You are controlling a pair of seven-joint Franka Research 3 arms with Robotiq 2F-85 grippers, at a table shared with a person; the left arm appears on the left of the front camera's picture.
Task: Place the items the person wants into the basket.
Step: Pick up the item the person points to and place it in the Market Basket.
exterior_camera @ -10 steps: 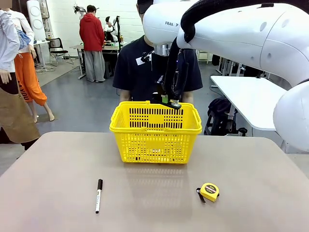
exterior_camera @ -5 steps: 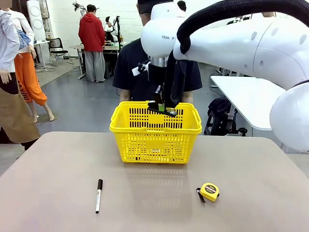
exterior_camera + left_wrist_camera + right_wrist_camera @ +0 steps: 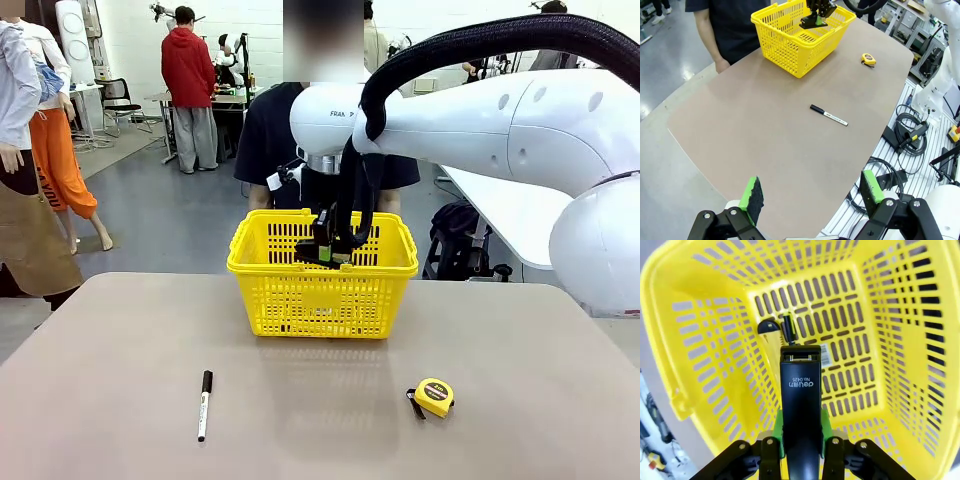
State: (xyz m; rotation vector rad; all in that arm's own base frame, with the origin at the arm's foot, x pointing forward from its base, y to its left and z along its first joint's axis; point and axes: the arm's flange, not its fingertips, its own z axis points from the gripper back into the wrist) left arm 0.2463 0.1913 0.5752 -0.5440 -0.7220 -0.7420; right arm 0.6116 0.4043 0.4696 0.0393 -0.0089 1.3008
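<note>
Table (image 3: 120, 400): tan top with rounded corners, mostly bare. Near half carries a white marker with black cap (image 3: 204, 404) left of centre and a round yellow tape measure (image 3: 434, 396) to the right, the two well apart, with open surface between them and toward every edge.

Basket (image 3: 322, 290): yellow, lattice-sided, set at the far middle of the table, just in front of the person (image 3: 275, 140) in the black T-shirt. Open table on both flanks of the basket. Handles folded down along the rim.

Right gripper (image 3: 327, 250): lowered from above into the basket mouth, fingertips at about rim level. Green pads (image 3: 778, 432) clamped tight on both sides of the long black stapler (image 3: 800, 410). Stapler roughly level in the basket mouth, held clear of the walls. Below its tip, on the basket floor: the thin black pen (image 3: 788, 330) and a dark rounded item beside it, too small to identify. Basket walls on all four sides of the held stapler.

Left gripper (image 3: 812, 192): high above the near table edge, well apart from the basket, jaws spread wide, nothing between the pads. Cables and frame rails beyond the table edge below it.
</note>
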